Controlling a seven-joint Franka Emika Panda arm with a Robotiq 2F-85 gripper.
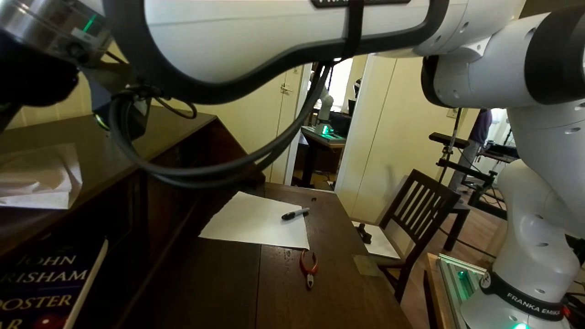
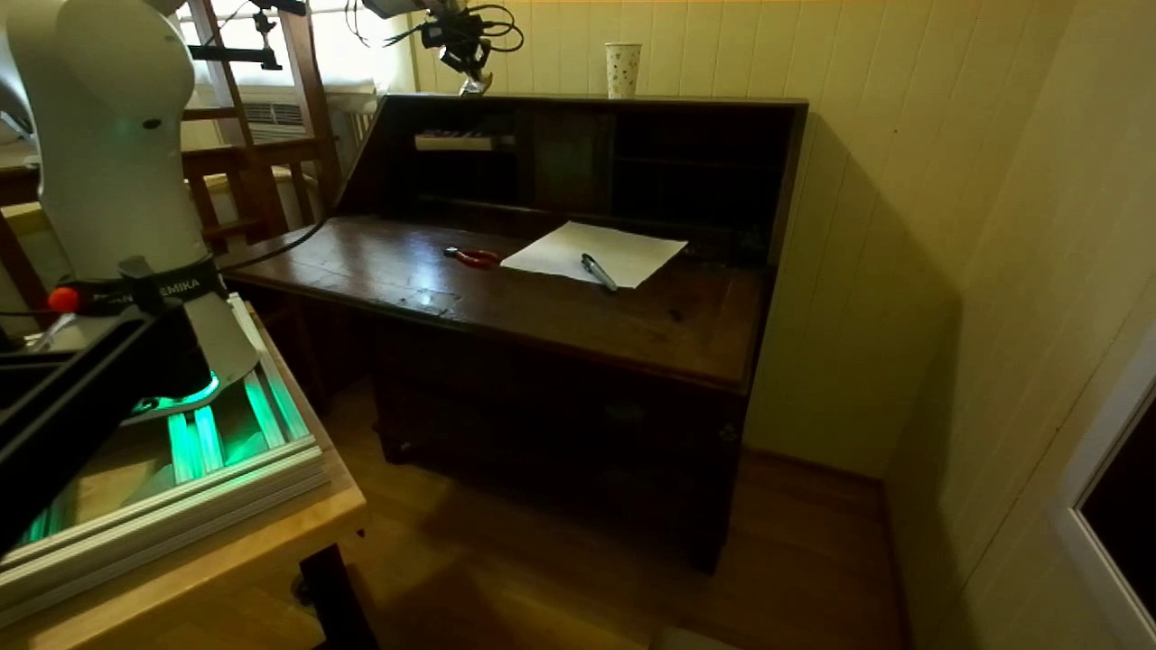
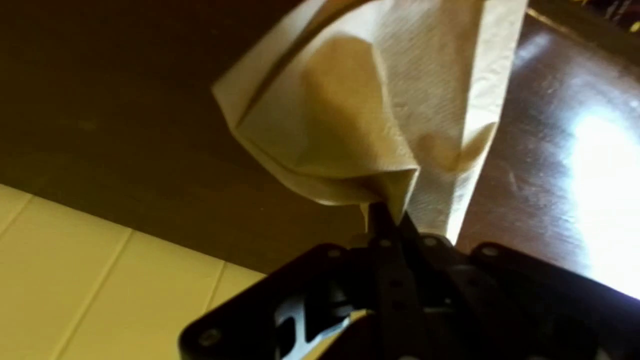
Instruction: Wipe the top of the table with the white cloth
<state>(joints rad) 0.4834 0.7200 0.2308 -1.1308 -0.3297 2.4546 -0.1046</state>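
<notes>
Cloth [image 3: 345,110], as far as I could see, lay rumpled on the upper top of the table [image 3: 110,130], bunched edge clamped between the fingers of the gripper [image 3: 394,220], probably so the loose rest could drag flat across the wood.

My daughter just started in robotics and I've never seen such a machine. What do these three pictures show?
The machine is a white Franka robot arm, with a black gripper as its hand. Two pictures look on from outside the machine; the close-up comes from its wrist. There, the gripper pinches a white cloth meant for wiping the dark wooden desk. The cloth is over the desk's upper top. On the lower writing surface lie a white paper sheet, a marker on that sheet, and red-handled pliers beside it. A patterned paper cup stands on the upper top.
</notes>
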